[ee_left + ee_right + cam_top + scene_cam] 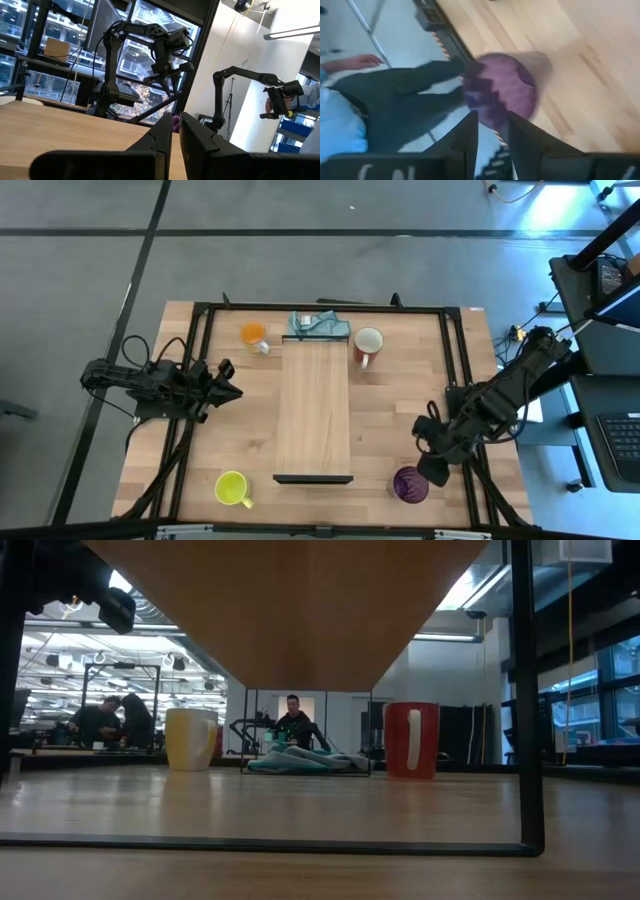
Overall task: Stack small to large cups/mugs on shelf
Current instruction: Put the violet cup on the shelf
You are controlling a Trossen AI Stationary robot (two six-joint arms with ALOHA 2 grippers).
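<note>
The pale wooden shelf [313, 405] lies along the table's middle, its dark strip [313, 478] at the near end. The orange mug [254, 335] stands at the shelf's far left and the red mug [368, 345] at its far right, both on the table. The yellow-green mug [232, 488] stands near left. The purple tumbler [410, 484] stands upright near right. My right gripper [437, 470] is open just right of the tumbler [502, 95], pointing down at it without touching. My left gripper [232, 390] is shut and empty left of the shelf.
A teal object [318, 325] lies at the shelf's far end, between the orange and red mugs. A black frame [455, 360] runs along the table's sides. In the low view, people [293, 720] sit in the room beyond the table. Bare tabletop [400, 410] lies right of the shelf.
</note>
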